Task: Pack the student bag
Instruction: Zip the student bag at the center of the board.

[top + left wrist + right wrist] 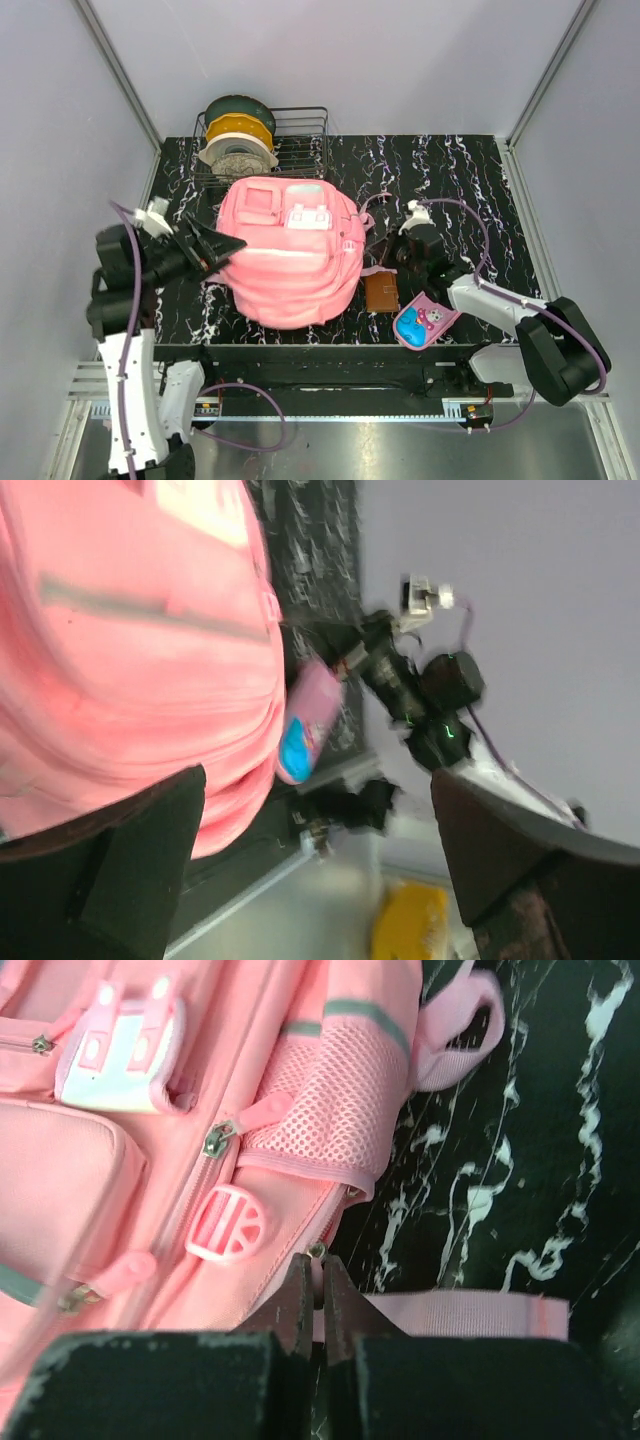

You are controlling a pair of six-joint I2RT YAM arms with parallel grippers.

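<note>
Seemingly at the opening step, the large soft pink fabric backpack [290, 262] lay mid-way on the black marbled table [470, 180], the right gripper [320, 1265] with fingers pressed together at a small metal zipper pull [318, 1251] (hold unconfirmed), the left gripper [222, 250] with fingers spread at the bag's other flank, and the next move likely called for a steady drag along the zipper.

Soft matt pink cloth student bag [290, 265] with mesh pocket lies on glossy black marbled table [470, 190].
</note>
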